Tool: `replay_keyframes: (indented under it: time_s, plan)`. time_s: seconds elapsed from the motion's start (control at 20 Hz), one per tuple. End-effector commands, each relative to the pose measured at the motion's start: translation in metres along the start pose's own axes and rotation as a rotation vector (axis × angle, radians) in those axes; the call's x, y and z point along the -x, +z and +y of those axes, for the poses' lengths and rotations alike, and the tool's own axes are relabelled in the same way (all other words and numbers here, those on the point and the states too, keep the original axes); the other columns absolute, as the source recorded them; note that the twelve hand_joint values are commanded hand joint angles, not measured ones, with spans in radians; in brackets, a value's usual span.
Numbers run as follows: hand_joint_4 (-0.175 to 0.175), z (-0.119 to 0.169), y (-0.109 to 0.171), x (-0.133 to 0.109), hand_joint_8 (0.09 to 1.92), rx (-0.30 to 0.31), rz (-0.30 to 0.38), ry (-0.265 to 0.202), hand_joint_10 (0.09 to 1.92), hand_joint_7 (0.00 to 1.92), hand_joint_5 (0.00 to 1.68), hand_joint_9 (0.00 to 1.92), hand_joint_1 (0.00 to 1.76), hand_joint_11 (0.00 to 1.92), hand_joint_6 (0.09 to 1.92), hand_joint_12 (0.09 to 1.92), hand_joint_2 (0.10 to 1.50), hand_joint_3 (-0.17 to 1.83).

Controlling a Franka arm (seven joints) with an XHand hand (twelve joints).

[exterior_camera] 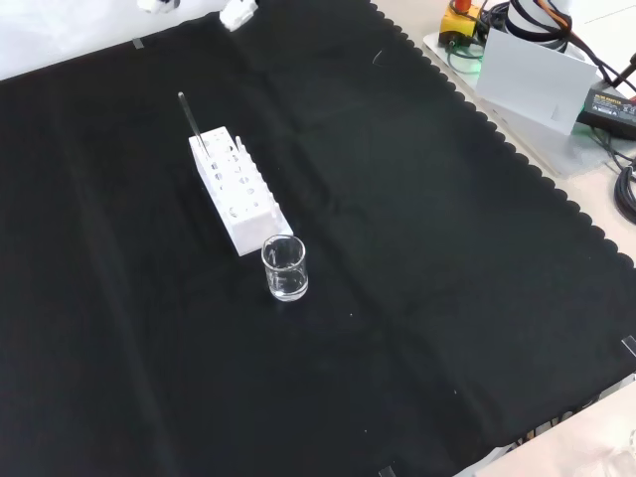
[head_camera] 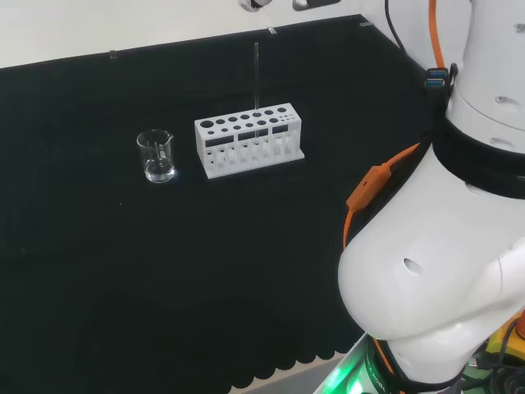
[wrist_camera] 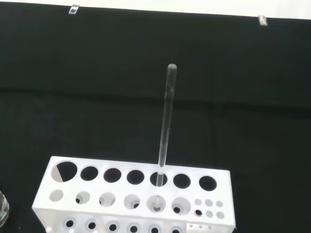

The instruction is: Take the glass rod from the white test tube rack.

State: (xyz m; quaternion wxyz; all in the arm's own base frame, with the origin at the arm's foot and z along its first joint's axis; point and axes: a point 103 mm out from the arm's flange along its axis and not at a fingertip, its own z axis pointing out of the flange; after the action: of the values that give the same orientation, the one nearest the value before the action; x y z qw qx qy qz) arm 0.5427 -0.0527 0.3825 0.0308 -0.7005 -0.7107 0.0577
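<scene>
A black cloth (head_camera: 123, 312) covers the bench. On it stands a white test tube rack (head_camera: 248, 138), with a small clear beaker (head_camera: 156, 156) just beside its left end in the head view. The glass rod (wrist_camera: 164, 131) stands upright in one hole of the rack's back row, untouched. Bits of the hand (exterior_camera: 238, 13) show at the front view's top edge, well apart from the rack; I cannot tell how its fingers are set.
</scene>
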Motion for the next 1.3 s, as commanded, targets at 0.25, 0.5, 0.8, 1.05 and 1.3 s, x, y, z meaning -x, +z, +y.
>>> replay_keyframes:
  time_s: [0.25, 0.5, 0.8, 1.05, 1.3]
  plan:
    - [-0.089, 0.039, 0.033, 0.005, 0.81, -0.029, 0.019, -0.035, 0.75, 0.46, 0.36, 0.66, 0.6, 0.59, 0.09, 1.32, 0.78, 0.58]
    - [-0.089, 0.046, 0.041, 0.01, 0.81, -0.042, 0.024, -0.039, 0.75, 0.46, 0.36, 0.66, 0.6, 0.59, 0.09, 1.32, 0.78, 0.58]
    - [-0.089, 0.051, 0.055, 0.015, 0.81, -0.062, 0.033, -0.044, 0.75, 0.47, 0.37, 0.66, 0.59, 0.59, 0.09, 1.32, 0.79, 0.58]
    - [-0.088, 0.055, 0.066, 0.016, 0.81, -0.078, 0.038, -0.052, 0.75, 0.47, 0.38, 0.67, 0.58, 0.59, 0.09, 1.32, 0.79, 0.58]
    - [-0.089, 0.058, 0.079, 0.017, 0.81, -0.098, 0.044, -0.059, 0.75, 0.48, 0.38, 0.67, 0.57, 0.59, 0.09, 1.32, 0.8, 0.59]
